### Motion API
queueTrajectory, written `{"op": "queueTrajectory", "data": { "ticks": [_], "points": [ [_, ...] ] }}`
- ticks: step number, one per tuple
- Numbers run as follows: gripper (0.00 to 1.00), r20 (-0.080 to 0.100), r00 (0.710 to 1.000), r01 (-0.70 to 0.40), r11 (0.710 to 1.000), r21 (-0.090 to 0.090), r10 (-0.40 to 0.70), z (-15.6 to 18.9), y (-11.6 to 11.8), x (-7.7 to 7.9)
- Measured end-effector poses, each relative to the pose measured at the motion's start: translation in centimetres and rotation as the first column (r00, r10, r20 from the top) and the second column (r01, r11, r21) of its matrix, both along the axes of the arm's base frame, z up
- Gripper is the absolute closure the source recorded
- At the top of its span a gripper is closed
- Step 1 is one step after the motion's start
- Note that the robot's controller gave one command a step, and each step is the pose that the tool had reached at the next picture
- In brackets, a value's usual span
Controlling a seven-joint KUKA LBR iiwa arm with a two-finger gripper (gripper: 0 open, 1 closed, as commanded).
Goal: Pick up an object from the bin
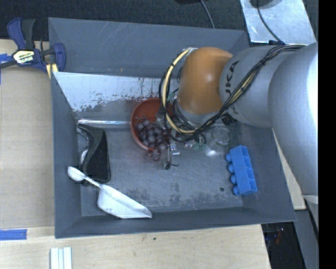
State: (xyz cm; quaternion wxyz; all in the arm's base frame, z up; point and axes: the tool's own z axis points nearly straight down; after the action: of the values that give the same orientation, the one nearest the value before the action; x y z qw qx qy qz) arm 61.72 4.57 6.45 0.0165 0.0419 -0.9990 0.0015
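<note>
Grey metal bin (pixel 67 167) is being viewed from above. The arm (pixel 280 94), capped by an orange cover (pixel 201 86), is being reached in from 3 o'clock and is being held over the bin's middle.

The hand (pixel 169 160) is being held low near the bin's centre. Whether it is released or clenched cannot be told.

A bunch of dark purple grapes (pixel 151 134) is being carried in a red-brown bowl (pixel 135 119) at 10 o'clock of the hand. The bunch's lower end is being spilled over the rim, just beside the hand; contact cannot be told.

- Clear plastic thing (pixel 218 139): being partly hidden under the arm, at 2 o'clock of the hand.
- Blue studded brick (pixel 242 170): being seen at 4 o'clock in the bin, well apart from the hand.
- Black curved thing (pixel 98 154): being seen at 9 o'clock.
- White plastic scoop (pixel 120 202): being seen at 7 o'clock, its handle running just beside the black thing's lower end.
</note>
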Motion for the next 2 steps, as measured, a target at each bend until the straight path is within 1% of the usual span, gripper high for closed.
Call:
{"op": "queueTrajectory", "data": {
  "ticks": [1, 2],
  "points": [
    [1.0, 0.011, 0.996, -0.091, 0.996, 0.008, 0.091, 0.45, -2.09, -0.61],
    [1.0, 0.01, 0.996, -0.091, 0.996, 0.008, 0.091, 0.5, -2.1, -0.61]
  ]
}}
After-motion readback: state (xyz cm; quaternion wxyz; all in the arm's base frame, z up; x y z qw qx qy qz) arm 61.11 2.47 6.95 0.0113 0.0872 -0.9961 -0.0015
